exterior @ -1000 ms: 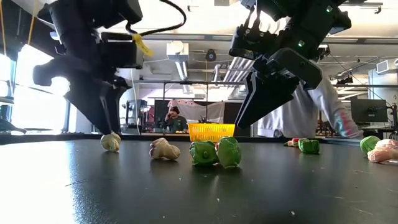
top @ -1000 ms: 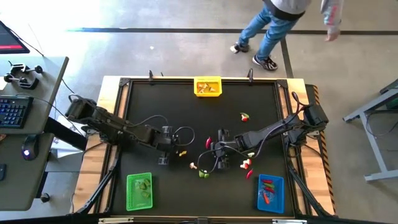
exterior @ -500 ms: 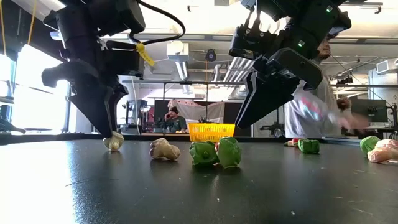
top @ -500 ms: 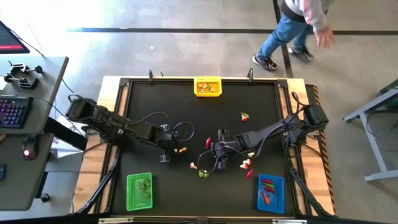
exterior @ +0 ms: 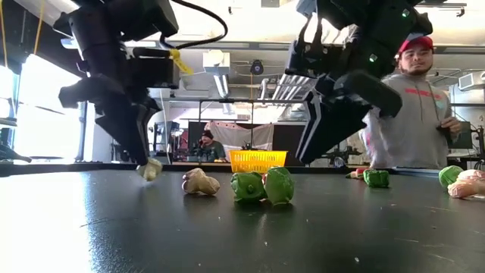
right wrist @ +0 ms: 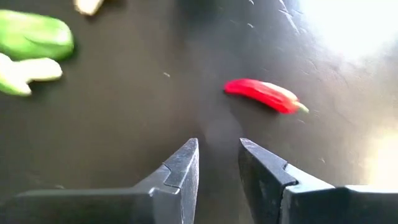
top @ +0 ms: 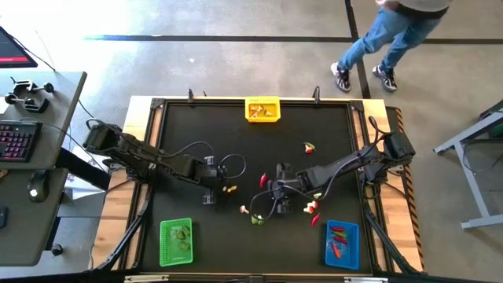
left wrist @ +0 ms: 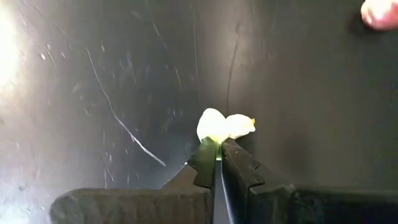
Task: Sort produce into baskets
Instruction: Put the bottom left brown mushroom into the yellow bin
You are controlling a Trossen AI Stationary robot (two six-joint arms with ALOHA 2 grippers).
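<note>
High view: I see the black table [top: 196, 126] with the yellow basket [top: 262, 109] at its far edge, the green basket [top: 175, 241] at the near left corner and the blue basket [top: 342, 244] at the near right corner. Each basket holds small pieces. The left gripper [top: 222, 189] sits left of centre over a whitish-tan piece [top: 229, 189]. The right gripper [top: 266, 185] is near centre, just beside a red chili [top: 262, 181]. Loose pieces lie between the arms and the blue basket, and one red and green piece [top: 309, 147] lies apart, toward the far right. A person's legs [top: 377, 47] stand on the floor beyond the table.

Low view: the left gripper [exterior: 146, 163] is pinched on the whitish-tan piece [exterior: 151, 169], which is lifted just clear of the tabletop and tilted. A tan piece [exterior: 200, 182] and two green peppers [exterior: 263, 186] rest on the table. The right gripper [exterior: 314, 155] hangs above the surface, holding nothing. A person in a grey top [exterior: 413, 114] stands behind.

Left wrist view: I confirm the fingers [left wrist: 208, 163] are clamped tight on the stem end of the whitish-tan piece [left wrist: 224, 125].

Right wrist view: the fingers [right wrist: 185, 163] stand narrowly parted and empty, aimed near the red chili [right wrist: 264, 94], not touching it. A green piece [right wrist: 31, 37] lies off to one side.
</note>
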